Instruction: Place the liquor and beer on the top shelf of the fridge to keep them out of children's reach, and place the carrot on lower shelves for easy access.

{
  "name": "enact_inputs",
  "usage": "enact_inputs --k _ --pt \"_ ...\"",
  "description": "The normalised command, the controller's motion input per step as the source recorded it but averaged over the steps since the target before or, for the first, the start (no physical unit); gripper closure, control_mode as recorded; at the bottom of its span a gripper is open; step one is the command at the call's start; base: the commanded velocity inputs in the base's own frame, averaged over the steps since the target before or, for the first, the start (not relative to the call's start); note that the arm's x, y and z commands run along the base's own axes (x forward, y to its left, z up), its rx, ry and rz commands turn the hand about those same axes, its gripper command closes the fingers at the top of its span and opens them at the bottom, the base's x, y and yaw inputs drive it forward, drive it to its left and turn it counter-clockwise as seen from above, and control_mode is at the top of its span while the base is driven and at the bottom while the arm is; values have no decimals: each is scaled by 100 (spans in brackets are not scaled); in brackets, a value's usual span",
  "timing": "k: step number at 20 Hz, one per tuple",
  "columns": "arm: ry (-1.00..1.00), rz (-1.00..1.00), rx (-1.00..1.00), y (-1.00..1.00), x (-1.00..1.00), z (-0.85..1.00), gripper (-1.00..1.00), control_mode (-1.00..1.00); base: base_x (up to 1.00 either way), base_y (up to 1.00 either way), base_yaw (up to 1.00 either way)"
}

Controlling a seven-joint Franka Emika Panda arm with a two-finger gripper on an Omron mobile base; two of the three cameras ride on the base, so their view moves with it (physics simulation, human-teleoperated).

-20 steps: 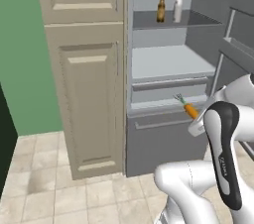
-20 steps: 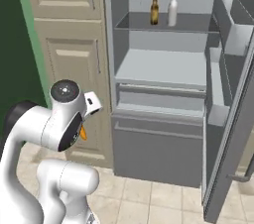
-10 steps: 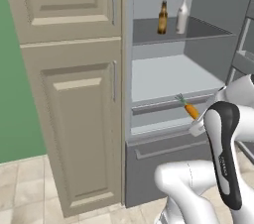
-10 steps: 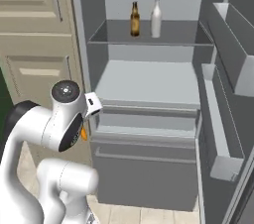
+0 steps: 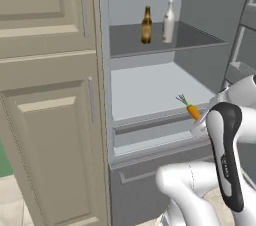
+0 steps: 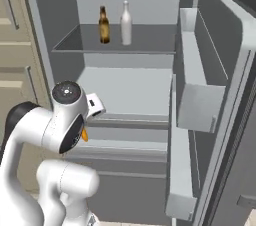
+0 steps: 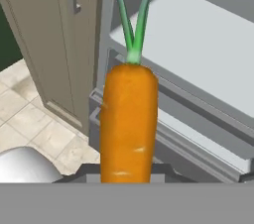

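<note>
Carrot (image 7: 129, 124) clamped between narrow fingers of gripper (image 7: 126, 176), green stem pointing toward fridge (image 5: 150, 95), out in front of its pale lower shelf (image 5: 150, 87) and just above the drawer front below. Orange tip also peeking past white arm in right base view. Farther in and higher, dark top shelf (image 6: 75, 42) carrying beer (image 6: 104, 25) and liquor (image 6: 126, 23), upright, side by side near the front edge. Beige cabinet (image 5: 50, 120) left of fridge.
</note>
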Motion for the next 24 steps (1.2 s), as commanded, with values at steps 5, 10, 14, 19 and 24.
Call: enact_inputs --k 5,10,14,19,24 --pt "0 0 0 0 0 0 100 100 46 -12 -3" --pt "0 0 0 0 0 0 100 100 52 0 0" --pt "0 0 0 0 0 0 100 100 54 0 0" --pt "0 0 0 -3 1 -12 100 -100 15 -8 0" --pt "-2 0 0 -11 21 -59 100 -100 0 0 0"
